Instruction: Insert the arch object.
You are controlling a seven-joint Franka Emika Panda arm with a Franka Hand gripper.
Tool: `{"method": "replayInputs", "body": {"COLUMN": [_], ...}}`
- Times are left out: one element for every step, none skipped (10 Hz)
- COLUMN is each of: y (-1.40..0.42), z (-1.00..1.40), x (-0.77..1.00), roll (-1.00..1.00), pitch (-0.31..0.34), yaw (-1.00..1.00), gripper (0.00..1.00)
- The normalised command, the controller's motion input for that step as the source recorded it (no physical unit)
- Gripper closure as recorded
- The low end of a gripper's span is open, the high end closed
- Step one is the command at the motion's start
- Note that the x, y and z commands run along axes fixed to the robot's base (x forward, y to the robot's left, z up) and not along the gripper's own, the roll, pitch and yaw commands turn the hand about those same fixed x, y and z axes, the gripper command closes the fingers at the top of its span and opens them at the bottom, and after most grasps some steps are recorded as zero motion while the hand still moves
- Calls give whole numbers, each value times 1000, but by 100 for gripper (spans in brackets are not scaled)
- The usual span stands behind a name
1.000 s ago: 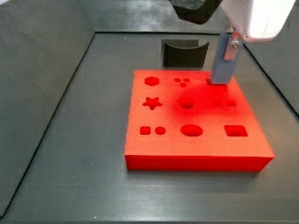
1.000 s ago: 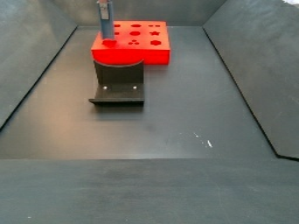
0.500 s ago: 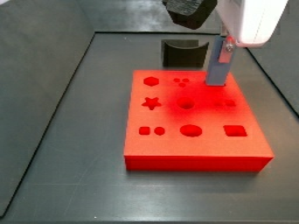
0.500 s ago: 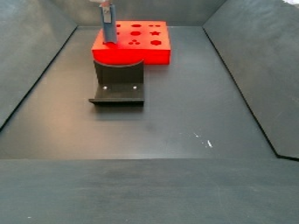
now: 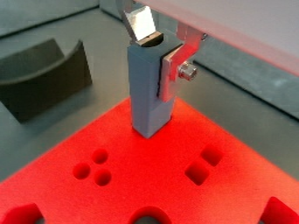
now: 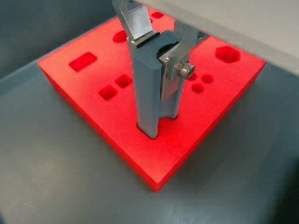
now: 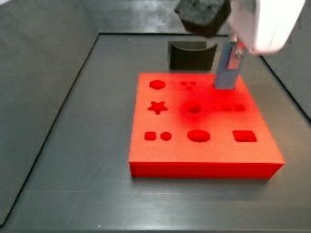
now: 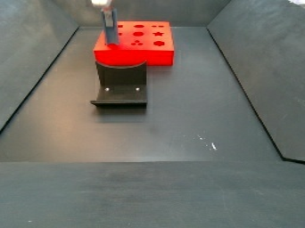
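Observation:
My gripper (image 5: 156,54) is shut on the arch object (image 5: 151,92), a tall grey-blue block with a rounded groove down one side. It also shows in a wrist view (image 6: 156,87). The block stands upright with its lower end in a hole of the red board (image 7: 206,164), near the board's far right corner. In a side view the gripper (image 7: 231,50) hangs over that corner with the arch object (image 7: 226,71) below it. In a side view the arch object (image 8: 109,31) stands at the red board's (image 8: 143,55) near left edge.
The red board has several shaped holes: a star (image 7: 157,107), a hexagon (image 7: 157,84), a circle (image 7: 199,136), a square (image 7: 245,136) and small pairs. The dark fixture (image 8: 121,85) stands on the grey floor beside the board, also in a wrist view (image 5: 45,77). Sloped grey walls enclose the floor.
The gripper with the arch object has shifted a little toward the board's far edge and come down slightly. The board and fixture have not moved.

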Motion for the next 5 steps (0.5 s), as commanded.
{"method": "replayInputs", "body": {"y": [-40,-29,-51,-91,-151], "z": [-277,-449,-566,-629,-786], "x": [-91,-149,-63,0,320], "roll": [56,90,120,124,136], "pitch": [-4,-23,-11,0,-4], "yaw": [0,-51,-60,-31,-123], "gripper": [100,100,100,100,100]}}
